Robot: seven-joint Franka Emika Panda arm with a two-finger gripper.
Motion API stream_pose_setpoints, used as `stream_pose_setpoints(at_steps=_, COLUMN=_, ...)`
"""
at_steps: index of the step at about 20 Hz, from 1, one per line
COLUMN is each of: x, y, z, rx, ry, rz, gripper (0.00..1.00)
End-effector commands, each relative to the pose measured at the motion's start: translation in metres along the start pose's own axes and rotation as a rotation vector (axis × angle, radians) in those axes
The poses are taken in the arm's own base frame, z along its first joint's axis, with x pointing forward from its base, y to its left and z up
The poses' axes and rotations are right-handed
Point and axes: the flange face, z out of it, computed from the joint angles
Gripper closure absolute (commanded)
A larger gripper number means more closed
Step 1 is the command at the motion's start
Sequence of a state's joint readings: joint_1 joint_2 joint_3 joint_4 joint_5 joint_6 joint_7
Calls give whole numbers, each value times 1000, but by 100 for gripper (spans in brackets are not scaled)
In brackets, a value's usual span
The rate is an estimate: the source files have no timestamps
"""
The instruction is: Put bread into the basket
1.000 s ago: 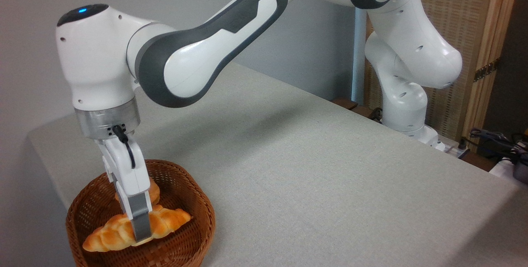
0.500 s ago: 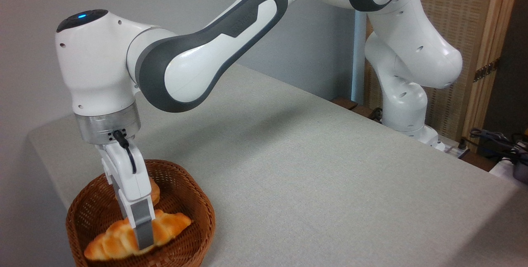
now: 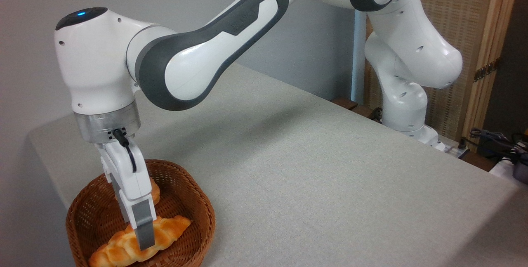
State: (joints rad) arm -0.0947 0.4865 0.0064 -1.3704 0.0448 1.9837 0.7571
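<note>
Grey cloth covers the table [image 3: 313, 176], which runs from the lower left of the frame up toward a pale wall, with a woven screen [image 3: 466, 31] and some cables [image 3: 499, 143] at the far right.

At the lower left, the gripper [image 3: 144, 240] points almost straight down into the basket [image 3: 206, 217]. Only one grey finger [image 3: 143, 230] shows plainly, lying across the middle of the bread [image 3: 165, 230]; the other is only partly visible behind it, but the jaws are open, not clamped on the loaf. The bread lies inside the basket, slanting from the bottom edge of the frame up toward the right rim, its right tip near the inner wall. It appears to rest on the basket floor. Just behind the gripper's white body, a small orange bun [image 3: 154, 190] peeks out, also in the basket.

Above the finger, the white hand rises with a slight lean to the left, a black cable looping along its side, to a metal flange [image 3: 108, 124]. Over that sits the bulky white wrist housing, with a blue light on its dark cap in the upper left of the frame. From there the forearm, white with a dark grey band, climbs diagonally toward the top centre, bends at an elbow joint at the top, and drops through rounded white segments to the base [image 3: 406, 118] at the table's far right edge.
</note>
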Motion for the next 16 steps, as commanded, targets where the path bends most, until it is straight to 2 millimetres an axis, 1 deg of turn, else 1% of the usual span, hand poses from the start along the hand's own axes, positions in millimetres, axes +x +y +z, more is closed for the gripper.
stream_pose_setpoints(at_steps=1, x=-7, y=3, z=-15, rx=-21, ry=-28, rz=-28, gripper=0)
stream_pose_setpoints(at_steps=2, x=-9, y=4, z=-21, rx=-28, ry=-34, rz=-29, gripper=0)
stream_pose_setpoints(at_steps=3, x=-11, y=5, z=-31, rx=-29, ry=-34, rz=-30, gripper=0)
stream_pose_setpoints(at_steps=5, x=-17, y=9, z=-60, rx=-16, ry=-16, rz=-33, gripper=0)
stream_pose_setpoints(at_steps=7, x=-28, y=16, z=-85, rx=-25, ry=-27, rz=-36, gripper=0)
stream_pose_setpoints(at_steps=9, x=-55, y=12, z=-110, rx=-43, ry=-41, rz=-67, gripper=0)
stream_pose_setpoints(at_steps=11, x=-76, y=15, z=-136, rx=-47, ry=-21, rz=-89, gripper=0)
stream_pose_setpoints(at_steps=12, x=-85, y=20, z=-146, rx=-42, ry=-17, rz=-91, gripper=0)
stream_pose_setpoints(at_steps=14, x=-104, y=39, z=-162, rx=-41, ry=-15, rz=-92, gripper=0)
stream_pose_setpoints(at_steps=15, x=-111, y=45, z=-171, rx=-34, ry=-8, rz=-95, gripper=0)
stream_pose_setpoints(at_steps=16, x=-118, y=50, z=-176, rx=-34, ry=-8, rz=-98, gripper=0)
